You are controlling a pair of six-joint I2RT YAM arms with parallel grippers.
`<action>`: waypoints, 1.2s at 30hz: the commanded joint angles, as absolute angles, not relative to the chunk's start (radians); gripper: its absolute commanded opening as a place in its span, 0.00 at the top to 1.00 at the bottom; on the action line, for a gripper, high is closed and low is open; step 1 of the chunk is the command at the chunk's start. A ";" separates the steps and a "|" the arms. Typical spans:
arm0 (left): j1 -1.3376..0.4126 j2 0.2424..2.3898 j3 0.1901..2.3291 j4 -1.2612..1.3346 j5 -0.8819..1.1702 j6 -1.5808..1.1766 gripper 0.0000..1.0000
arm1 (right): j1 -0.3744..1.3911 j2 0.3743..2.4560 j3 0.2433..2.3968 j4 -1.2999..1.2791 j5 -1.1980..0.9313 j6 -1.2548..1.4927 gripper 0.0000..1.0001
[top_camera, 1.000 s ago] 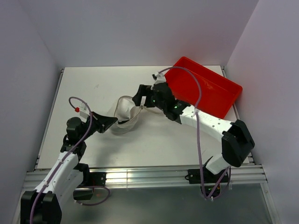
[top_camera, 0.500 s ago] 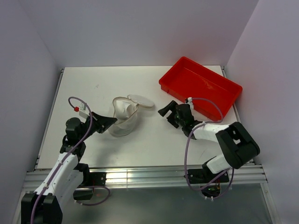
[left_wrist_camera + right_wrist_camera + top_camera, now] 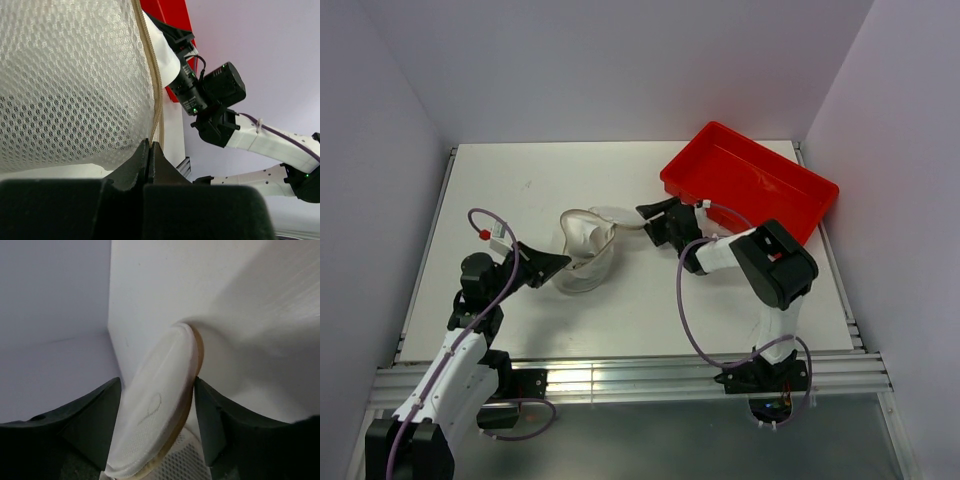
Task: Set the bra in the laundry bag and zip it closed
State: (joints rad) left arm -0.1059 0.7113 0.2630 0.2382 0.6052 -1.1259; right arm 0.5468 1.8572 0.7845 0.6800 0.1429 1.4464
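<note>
The laundry bag [image 3: 585, 262] stands upright mid-table, a whitish mesh cylinder [image 3: 65, 80] with a tan zipper rim [image 3: 155, 85]. My left gripper [image 3: 552, 264] is shut on that rim at the bag's near-left edge, jaws pinched together [image 3: 149, 146]. The bag's round lid flap [image 3: 620, 214] hangs open toward the right. My right gripper [image 3: 650, 220] is open around this flap [image 3: 155, 410], one finger on each side [image 3: 157, 382], the right finger against its tan edge. The bra is not clearly in view; whether the white fabric inside the bag's mouth is it, I cannot tell.
A red plastic tray [image 3: 760, 180] stands at the back right, just behind the right arm. White walls close in the table on three sides. The right arm's cable loops over the table in front of the tray.
The right arm drew back from the bag toward the front right, then swung in to the lid flap, its jaws narrowing. The left gripper and bag stayed put.
</note>
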 commanded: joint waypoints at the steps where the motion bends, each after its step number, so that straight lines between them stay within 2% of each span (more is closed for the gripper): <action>1: -0.103 0.701 0.295 0.238 0.624 -1.091 1.00 | 0.548 1.919 0.857 0.728 0.199 1.569 0.35; 3: -0.103 0.703 0.291 0.236 0.626 -1.089 1.00 | 0.551 1.939 0.867 0.759 0.235 1.554 0.56; 4: -0.103 0.703 0.291 0.233 0.624 -1.086 1.00 | 0.552 1.937 0.874 0.761 0.253 1.543 0.62; 6: -0.103 0.704 0.288 0.239 0.623 -1.086 1.00 | 0.549 1.913 0.871 0.765 0.288 1.531 0.66; 7: -0.103 0.706 0.287 0.242 0.623 -1.088 1.00 | 0.548 1.887 0.859 0.787 0.299 1.505 0.82; 8: -0.103 0.712 0.287 0.245 0.624 -1.091 1.00 | 0.546 1.876 0.856 0.788 0.308 1.491 0.87; 9: -0.103 0.715 0.287 0.252 0.626 -1.092 1.00 | 0.539 1.865 0.853 0.798 0.307 1.442 0.97; 10: -0.103 0.716 0.287 0.258 0.626 -1.092 1.00 | 0.532 1.844 0.848 0.836 0.292 1.416 1.00; 19: -0.103 0.724 0.296 0.270 0.632 -1.092 1.00 | 0.529 1.701 0.766 0.733 0.281 1.246 1.00; 22: -0.103 0.718 0.291 0.262 0.629 -1.085 1.00 | 0.543 1.683 0.680 0.832 0.291 1.217 1.00; 26: -0.103 0.748 0.282 0.281 0.643 -1.080 1.00 | 0.546 1.619 0.689 0.909 0.253 1.077 1.00; 30: -0.103 0.781 0.349 0.261 0.621 -1.060 1.00 | 0.586 1.438 0.666 0.926 0.311 0.783 1.00; 34: -0.117 0.862 0.431 0.328 0.650 -1.108 1.00 | 0.655 1.173 0.615 0.919 0.363 0.543 1.00; 36: -0.130 0.883 0.487 0.328 0.649 -1.103 1.00 | 0.713 1.096 0.626 0.863 0.335 0.397 1.00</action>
